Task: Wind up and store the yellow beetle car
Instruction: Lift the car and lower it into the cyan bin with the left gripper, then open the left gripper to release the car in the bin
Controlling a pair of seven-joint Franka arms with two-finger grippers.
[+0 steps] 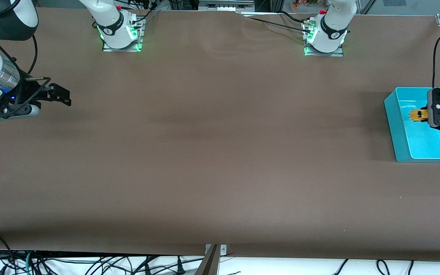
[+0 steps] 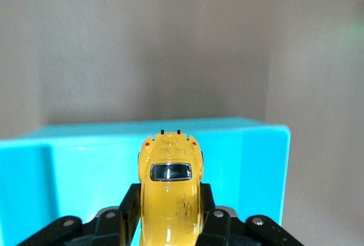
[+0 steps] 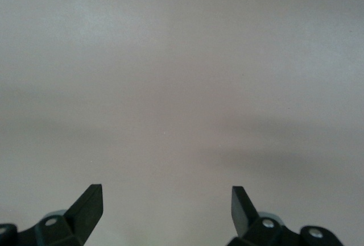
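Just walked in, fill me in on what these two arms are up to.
The left end effector is shut on the yellow beetle car, holding it over the turquoise bin at the left arm's end of the table. The car is not yet set down. The right end effector waits open and empty over the brown table at its own end.

There is 1 yellow beetle car [image 1: 418, 115], a tiny toy. There is 1 blue bin [image 1: 399, 130]. There is 1 brown tabletop [image 1: 212, 152]. There are 2 robot arms, and each arm has 1 gripper, so that makes 2 grippers: the left gripper [image 1: 438, 114] and the right gripper [image 1: 57, 95]. Each gripper has 2 fingers [image 3: 88, 203]. There are 2 arm bases [image 1: 120, 32] with green lights.
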